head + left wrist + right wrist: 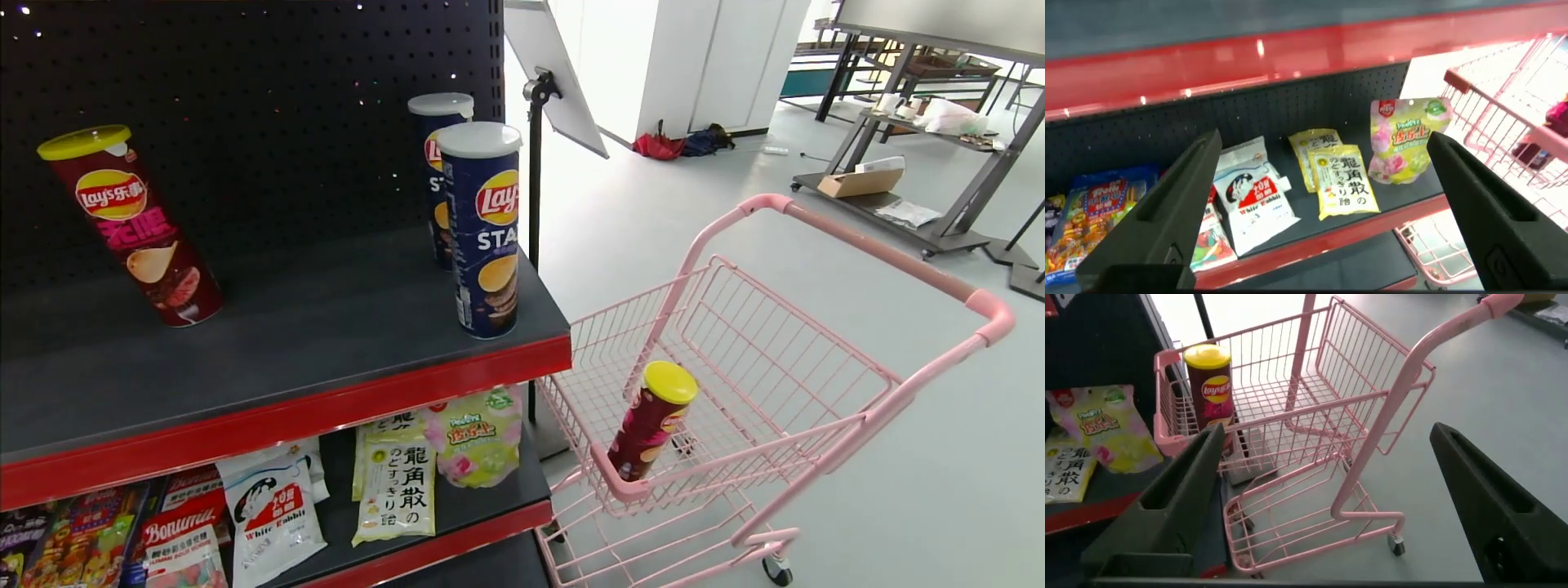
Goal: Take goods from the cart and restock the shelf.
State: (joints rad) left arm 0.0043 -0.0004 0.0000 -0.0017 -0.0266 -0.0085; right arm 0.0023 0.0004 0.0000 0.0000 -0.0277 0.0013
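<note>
A pink wire cart [816, 384] [1372, 416] stands right of the shelf. In its basket a dark red chip can with a yellow lid [651, 419] [1208, 384] leans against the near corner. On the dark top shelf [286, 343] stand a red chip can with a yellow lid [135, 224] at the left and two blue chip cans [487, 229] at the right end. My left gripper [1323, 204] is open, facing the lower shelf's snack bags. My right gripper [1327, 498] is open, hanging above and short of the cart.
The lower shelf [1372, 224] holds snack bags: a white bag [1253, 200], yellow lozenge bags [1341, 175], a green and pink bag [1404, 139]. A stand with a tilted board [547, 73] rises behind the shelf's end. Metal racks [922, 163] stand far right across open grey floor.
</note>
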